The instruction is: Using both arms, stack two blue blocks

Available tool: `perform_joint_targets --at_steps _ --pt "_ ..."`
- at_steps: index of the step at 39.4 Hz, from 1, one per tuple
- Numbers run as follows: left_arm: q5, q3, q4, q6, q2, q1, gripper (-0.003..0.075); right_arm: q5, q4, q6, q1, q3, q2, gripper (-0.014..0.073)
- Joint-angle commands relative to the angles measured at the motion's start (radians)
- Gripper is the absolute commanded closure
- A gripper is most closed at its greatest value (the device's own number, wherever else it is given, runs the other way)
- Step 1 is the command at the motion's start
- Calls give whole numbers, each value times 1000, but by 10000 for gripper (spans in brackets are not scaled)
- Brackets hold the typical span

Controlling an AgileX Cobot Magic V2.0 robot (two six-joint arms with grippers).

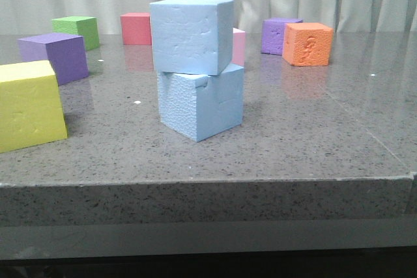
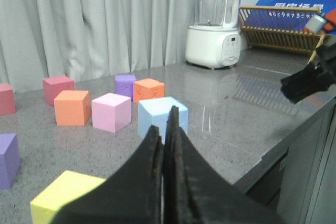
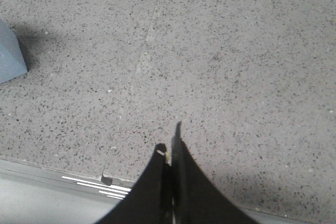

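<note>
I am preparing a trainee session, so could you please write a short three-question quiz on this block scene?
1. True or false: the smooth pale blue foam cube rests on the rough-textured blue foam cube.
2. The cube nearest the stack's left, in the front view, is: A orange, B yellow, C green?
3. How do the left gripper and right gripper stand?

Key: 1 true. 2 B, the yellow foam cube. 3 Both shut, holding nothing.

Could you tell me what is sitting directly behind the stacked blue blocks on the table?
A pink cube shows as a sliver behind the upper blue block, which rests on the rough lower blue block. Most of it is covered.
</note>
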Motion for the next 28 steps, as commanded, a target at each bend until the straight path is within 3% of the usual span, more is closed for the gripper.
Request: perform_joint_targets --at_steps 1,7,21,28 --pt "-124 41 0 1 2 17 741 -62 -7 0 -5 -26 -5 661" --pt "-132 157 -9 1 -51 127 741 -62 -6 0 -5 -26 -4 661" --pt "-220 313 -16 1 -49 594 741 -62 -6 0 -5 -26 -4 661" --pt "-291 367 -11 1 -49 743 741 -62 -6 0 -5 -26 -4 661"
